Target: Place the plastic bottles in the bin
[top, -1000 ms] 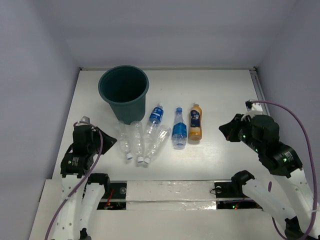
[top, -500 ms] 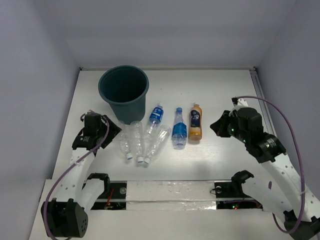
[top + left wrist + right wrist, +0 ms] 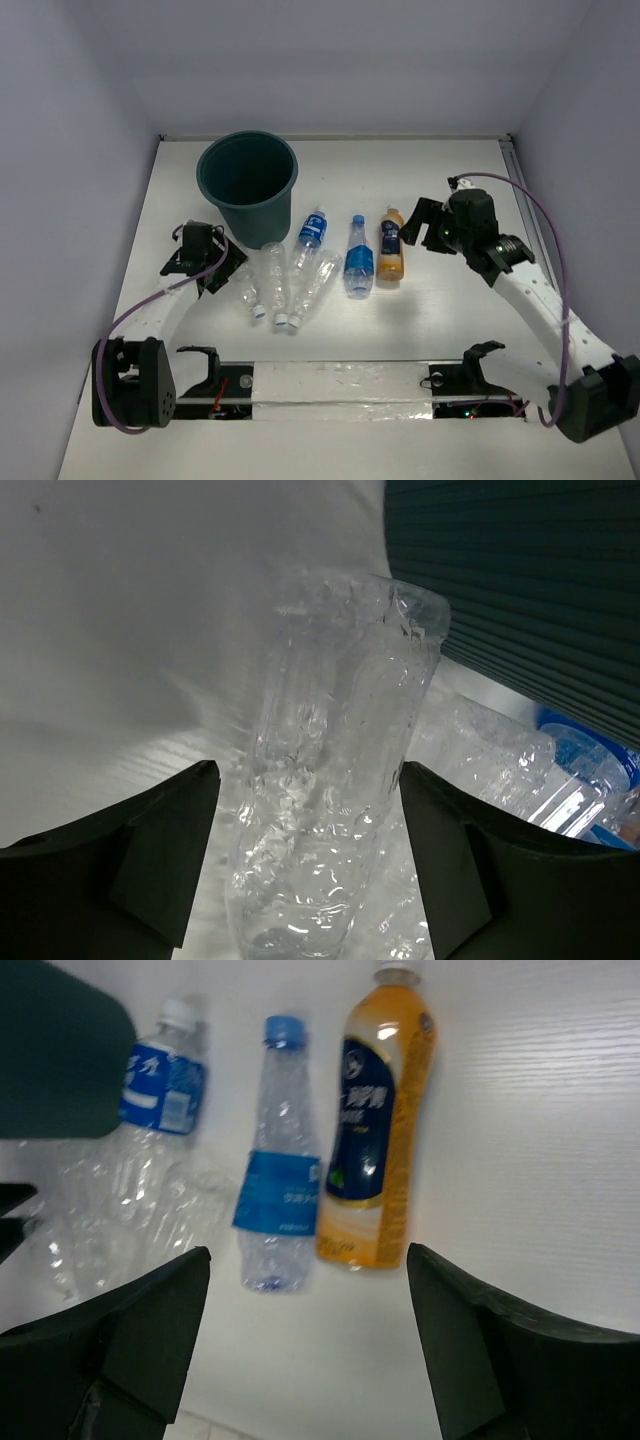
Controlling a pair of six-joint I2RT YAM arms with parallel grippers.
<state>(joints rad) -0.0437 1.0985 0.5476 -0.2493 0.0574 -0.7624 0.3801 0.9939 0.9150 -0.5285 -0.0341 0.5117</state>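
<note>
Teal-green plastic with a ribbed wall, the bin (image 3: 250,212) stands upright at about 11 o'clock on the white table (image 3: 440,330), taking 12 o'clock as the far edge in the overhead view. All six bottles lie on their sides on the table outside it, in a loose row running from the bin's 6 o'clock round to its 4 o'clock.

Three are clear and unlabelled. The leftmost clear bottle (image 3: 246,281) and the middle clear bottle (image 3: 272,285) lie just beside each other, white caps toward 6 o'clock. The slanted clear bottle (image 3: 315,278) has its cap toward 7 o'clock. The upper blue-labelled bottle (image 3: 311,232) lies near the bin wall, cap toward 1 o'clock. At its 4 o'clock is the central blue-labelled bottle (image 3: 358,260), cap toward 12. Just beside that lies the orange bottle (image 3: 391,245) with its dark label, cap also toward 12.

The left pincer (image 3: 226,268) sits low at the bin's 7 o'clock. Its fingers (image 3: 160,855) are spread apart with the base end of the leftmost clear bottle between them. The wrist view does not settle whether either finger touches the plastic.

The right pincer (image 3: 414,228) is at the orange bottle's 2 o'clock, near it but apart. Its fingers (image 3: 130,1350) are wide apart and grip nothing. Its wrist camera looks down on the orange bottle and the central blue-labelled bottle, both lying beyond the fingertips.
</note>
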